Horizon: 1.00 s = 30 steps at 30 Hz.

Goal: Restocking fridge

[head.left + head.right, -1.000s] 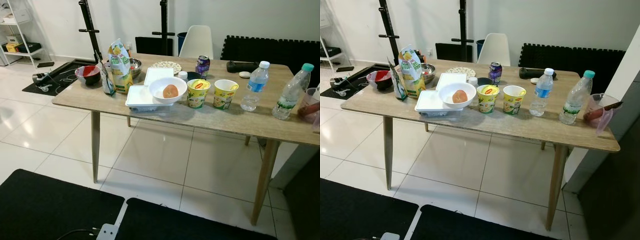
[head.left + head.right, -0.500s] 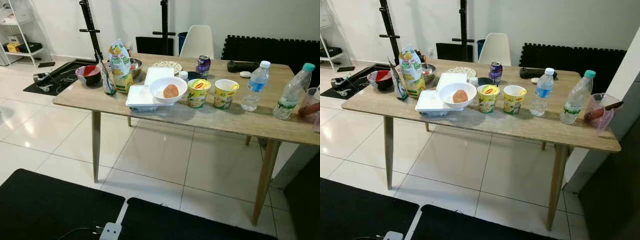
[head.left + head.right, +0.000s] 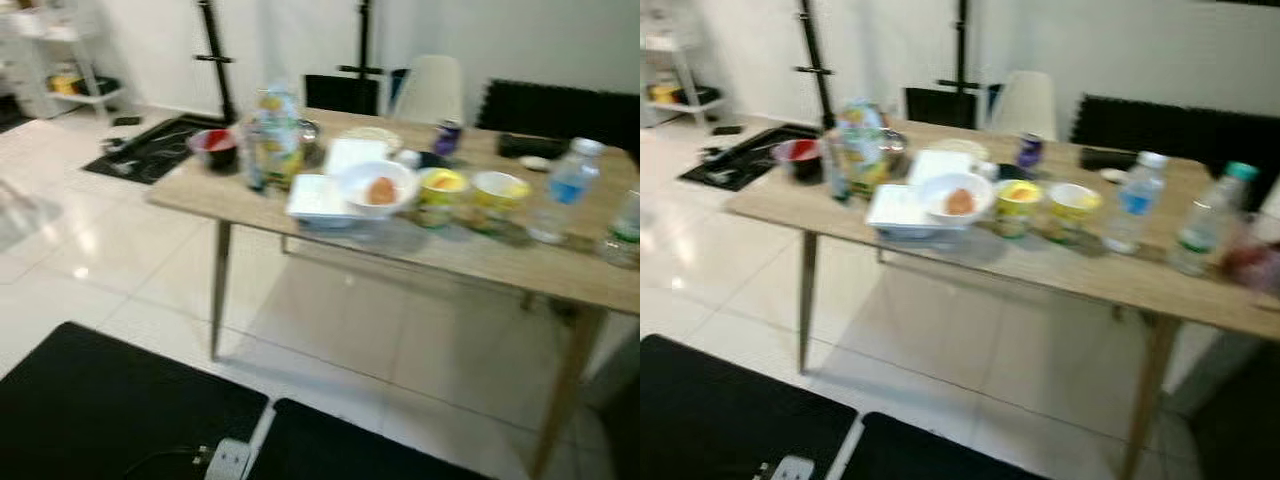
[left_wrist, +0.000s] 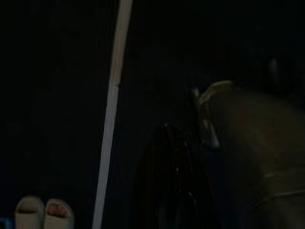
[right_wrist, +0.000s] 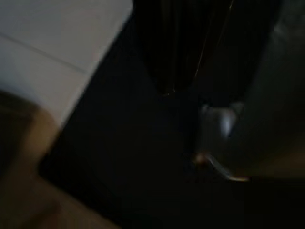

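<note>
- The table (image 3: 1060, 280) was my landmark: a long wooden top on splayed legs, standing on pale tile, with black mats (image 3: 120, 410) on the floor on my side of it. Both head views were blurred, so I judged the robot was walking or turning.
- Behind the table stood a white chair (image 3: 430, 88) and two black stands (image 3: 215, 50).
- The stock for the fridge all sat on the table. No fridge was in sight, so nothing had been carried yet.
- Toward the table's left end stood a tall snack bag (image 3: 275, 135), with a red bowl (image 3: 215, 148) just beyond it.
- Near the table's middle a white bowl (image 3: 375, 185) holding something orange rested on a white box (image 3: 318, 197).
- To the right of the bowl stood two yellow cups (image 3: 1018, 205), side by side, then two clear bottles (image 3: 1135, 200) toward the right end.
- Behind the cups stood a purple can (image 3: 1028, 150), close to the table's far edge.
- Both arms hung idle. The wrist views were nearly black; I could not tell whether the left gripper (image 4: 171, 181) or the right gripper (image 5: 181, 52) had its fingers wide or narrow.
- My worry: with the picture this smeared, I could misjudge the table's near edge and bump it, and the bottles and the bag looked the likeliest to topple.
- A second risk: the mat edges underfoot could catch a step on the approach.
</note>
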{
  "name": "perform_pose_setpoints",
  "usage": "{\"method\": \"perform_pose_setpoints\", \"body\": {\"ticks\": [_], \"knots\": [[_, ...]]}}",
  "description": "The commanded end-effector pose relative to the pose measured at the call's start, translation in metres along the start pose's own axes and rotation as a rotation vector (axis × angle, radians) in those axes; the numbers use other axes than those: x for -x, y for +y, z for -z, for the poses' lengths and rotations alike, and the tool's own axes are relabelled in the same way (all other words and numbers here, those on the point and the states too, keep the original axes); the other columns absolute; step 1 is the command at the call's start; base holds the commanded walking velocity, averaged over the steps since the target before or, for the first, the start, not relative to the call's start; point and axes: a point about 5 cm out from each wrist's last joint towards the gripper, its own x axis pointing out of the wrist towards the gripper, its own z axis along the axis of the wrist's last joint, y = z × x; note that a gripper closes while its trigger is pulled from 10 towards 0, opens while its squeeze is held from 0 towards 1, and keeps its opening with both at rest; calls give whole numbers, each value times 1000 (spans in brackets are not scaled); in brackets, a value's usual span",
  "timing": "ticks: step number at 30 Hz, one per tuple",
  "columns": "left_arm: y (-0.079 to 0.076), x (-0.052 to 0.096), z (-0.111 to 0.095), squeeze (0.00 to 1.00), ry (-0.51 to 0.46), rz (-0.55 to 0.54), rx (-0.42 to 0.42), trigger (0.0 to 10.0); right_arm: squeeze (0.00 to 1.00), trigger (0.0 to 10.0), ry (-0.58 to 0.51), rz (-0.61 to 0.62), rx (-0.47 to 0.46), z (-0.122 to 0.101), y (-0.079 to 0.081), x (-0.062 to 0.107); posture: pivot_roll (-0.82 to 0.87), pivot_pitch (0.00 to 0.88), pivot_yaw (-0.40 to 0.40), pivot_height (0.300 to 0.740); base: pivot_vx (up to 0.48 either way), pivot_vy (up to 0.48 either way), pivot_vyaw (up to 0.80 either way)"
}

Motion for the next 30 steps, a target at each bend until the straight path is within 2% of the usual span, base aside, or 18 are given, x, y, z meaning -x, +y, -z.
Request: {"method": "perform_pose_setpoints", "body": {"ticks": [1,8,14,19,24,30], "knots": [[-4,-2,-9,0,-24,7,-20,10000,0,10000,16,0,1,4,-1,0,-46,0,17,740,311,0,0],[-7,-2,-10,0,-25,12,-22,10000,0,10000,19,2,11,3,-2,0,-46,0,15,740,310,0,0],[-7,-2,-11,0,-26,10,-21,10000,0,10000,22,-2,11,3,-1,0,-47,0,12,740,297,0,-781],[-7,-2,-12,0,-37,11,6,10000,0,10000,14,9,-8,3,-3,1,-47,0,12,740,0,0,-781],[-8,-2,-12,0,-34,27,-1,10000,0,10000,19,11,11,8,-7,2,-48,0,12,740,0,0,0],[-12,-3,-9,0,-21,33,-24,10000,0,10000,22,11,8,11,-9,2,-49,0,13,740,0,-411,0]]}}
